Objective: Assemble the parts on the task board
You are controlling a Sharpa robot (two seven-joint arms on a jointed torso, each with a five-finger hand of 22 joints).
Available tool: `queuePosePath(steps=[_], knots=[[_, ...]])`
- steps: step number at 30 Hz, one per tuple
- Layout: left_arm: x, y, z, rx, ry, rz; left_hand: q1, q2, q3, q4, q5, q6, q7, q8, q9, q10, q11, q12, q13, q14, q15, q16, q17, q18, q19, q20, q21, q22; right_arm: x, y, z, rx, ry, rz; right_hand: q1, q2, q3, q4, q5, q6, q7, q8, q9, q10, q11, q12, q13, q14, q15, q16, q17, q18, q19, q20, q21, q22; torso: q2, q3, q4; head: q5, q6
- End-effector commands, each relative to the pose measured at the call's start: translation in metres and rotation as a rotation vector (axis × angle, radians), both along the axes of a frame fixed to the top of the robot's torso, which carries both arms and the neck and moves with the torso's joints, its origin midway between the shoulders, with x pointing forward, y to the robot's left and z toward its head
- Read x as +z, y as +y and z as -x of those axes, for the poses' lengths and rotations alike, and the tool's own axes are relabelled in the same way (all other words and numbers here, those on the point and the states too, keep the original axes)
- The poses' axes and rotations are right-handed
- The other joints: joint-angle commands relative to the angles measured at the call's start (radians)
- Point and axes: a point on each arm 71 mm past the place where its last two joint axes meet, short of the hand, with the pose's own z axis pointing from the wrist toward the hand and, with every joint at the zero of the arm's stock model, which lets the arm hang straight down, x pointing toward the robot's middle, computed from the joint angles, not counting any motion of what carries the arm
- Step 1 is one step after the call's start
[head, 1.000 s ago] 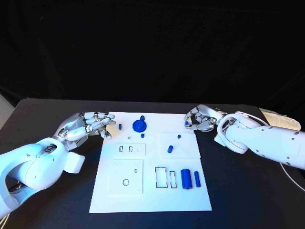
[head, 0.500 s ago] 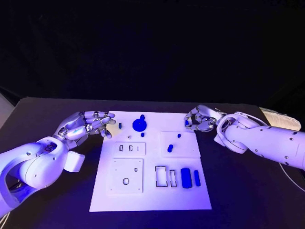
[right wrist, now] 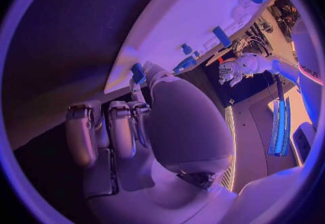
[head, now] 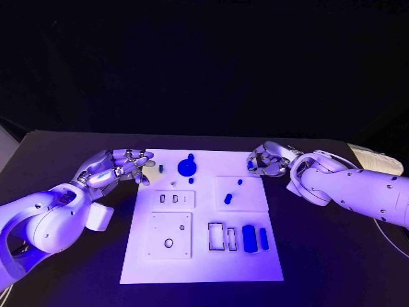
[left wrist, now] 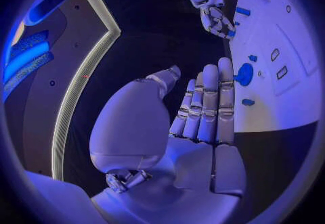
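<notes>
We judge the assembly to be barely begun: most of the blue parts lie loose on the white task board (head: 202,256) and not in any seat we can make out. At the far end sits a round blue disc (head: 187,167) with a small peg (head: 192,181) just near of it and a little blue piece (head: 160,169) to its left; in the right middle panel lie a short pin (head: 229,199) and a tiny stud (head: 239,182); at the near right a thick blue cylinder (head: 248,238) lies beside a thinner blue rod (head: 263,238). The board's recesses look unfilled: two small slots (head: 169,199) in the left middle panel, an oval hole (head: 169,243) in the near left plate, and two rectangular pockets (head: 223,237) just left of the cylinder hold nothing that we can see. Our right hand (head: 267,160), at the board's far right edge, is curled round a small blue part (right wrist: 137,72), pinched at its fingertips. Our left hand (head: 120,167) hangs over the board's far left edge with fingers straight, lying side by side and holding nothing, near the little blue piece. Seating every part seems still to be done.
</notes>
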Motion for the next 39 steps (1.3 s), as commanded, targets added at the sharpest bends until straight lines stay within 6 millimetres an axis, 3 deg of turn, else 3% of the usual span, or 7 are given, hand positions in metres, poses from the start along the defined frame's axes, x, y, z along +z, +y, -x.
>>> queuePosePath(steps=[1,5,7,14,28,33,39], knots=[[0.001,-0.002,0.001,-0.02,-0.001,0.008,0.004,0.002,-0.002,0.002,0.004,-0.006,0.009,-0.002,0.001,-0.01,0.001,0.003,0.001,-0.008,-0.001,0.003,-0.001,0.003,-0.006,0.0,0.004,0.002,-0.001,0.001,0.0,0.006,0.009,0.01,0.002,-0.003,0.012,0.0,-0.005,0.008,-0.001,0.004,0.0,0.105,-0.006,0.006,0.262,0.105,-0.005,0.003,0.26,-0.007,0.091,-0.003,0.004,0.241,0.0,0.0001,-0.0001,-0.001,0.0],[0.001,-0.002,0.001,-0.02,0.0,0.008,0.004,0.002,-0.002,0.002,0.004,-0.006,0.009,-0.002,0.001,-0.01,0.001,0.003,0.001,-0.008,-0.001,0.003,-0.001,0.003,-0.006,0.0,0.004,0.002,-0.001,0.001,0.0,0.002,0.0,0.008,0.005,0.012,0.045,0.0,-0.004,0.042,-0.013,0.024,0.006,0.106,-0.016,0.007,0.263,0.106,-0.012,0.004,0.263,-0.008,0.093,-0.008,0.008,0.245,0.0,0.0002,-0.0005,-0.001,-0.001],[0.001,-0.002,0.001,-0.02,0.0,0.008,0.004,0.002,-0.002,0.002,0.004,-0.006,0.009,-0.002,0.001,-0.01,0.001,0.003,0.001,-0.008,-0.001,0.003,-0.001,0.003,-0.006,0.0,0.004,0.002,-0.001,0.001,0.0,0.001,-0.006,0.008,0.01,0.025,0.088,-0.007,-0.056,0.063,-0.025,0.042,0.012,0.106,-0.027,0.007,0.263,0.106,-0.022,0.004,0.263,-0.009,0.095,-0.018,0.011,0.249,0.001,0.0003,-0.0007,-0.001,0.0],[0.0,-0.002,0.001,-0.02,0.001,0.006,0.004,0.002,-0.002,0.002,0.004,-0.006,0.01,-0.002,0.001,-0.01,0.001,0.004,0.002,-0.008,0.0,0.004,-0.001,0.003,-0.007,0.0,0.004,0.002,0.001,0.002,0.001,0.01,-0.033,0.012,0.006,0.031,0.157,-0.04,-0.084,0.106,-0.052,0.097,0.038,0.106,-0.05,0.007,0.263,0.106,-0.043,0.004,0.263,-0.012,0.1,-0.037,0.019,0.256,0.0,0.0001,0.0007,0.0,-0.001],[0.0,0.0,0.001,-0.018,0.003,0.004,0.004,0.002,-0.002,0.002,0.004,-0.006,0.01,-0.002,0.001,-0.01,0.001,0.004,0.002,-0.008,0.0,0.004,-0.001,0.003,-0.007,0.0,0.004,0.002,0.008,0.01,0.006,0.006,-0.083,-0.013,-0.039,0.003,0.186,-0.059,-0.059,0.1,-0.062,0.141,0.063,0.106,-0.061,0.007,0.263,0.106,-0.053,0.004,0.263,-0.013,0.103,-0.048,0.024,0.26,-0.002,-0.0003,-0.0038,0.01,-0.002],[-0.001,0.003,0.0,-0.01,0.005,-0.001,0.003,0.003,-0.003,0.003,0.004,-0.007,0.01,-0.002,0.002,-0.012,0.001,0.005,0.002,-0.009,0.0,0.004,-0.002,0.003,-0.008,0.001,0.005,0.002,0.02,0.027,0.013,0.035,-0.096,-0.046,-0.052,-0.005,0.187,-0.057,-0.059,0.092,-0.061,0.144,0.065,0.106,-0.06,0.007,0.263,0.106,-0.052,0.004,0.263,-0.014,0.104,-0.048,0.026,0.262,-0.004,0.0003,-0.0102,0.024,0.001],[-0.002,0.003,-0.002,-0.008,0.007,0.0,0.003,0.003,-0.003,0.003,0.004,-0.007,0.01,-0.002,0.002,-0.012,0.001,0.005,0.002,-0.009,0.0,0.004,-0.002,0.003,-0.008,0.001,0.005,0.002,0.031,0.069,0.026,0.066,-0.111,-0.069,-0.069,-0.013,0.188,-0.052,-0.055,0.088,-0.06,0.15,0.068,0.106,-0.059,0.007,0.263,0.106,-0.051,0.004,0.263,-0.015,0.105,-0.048,0.028,0.263,-0.009,-0.0001,-0.0148,0.037,-0.002]])
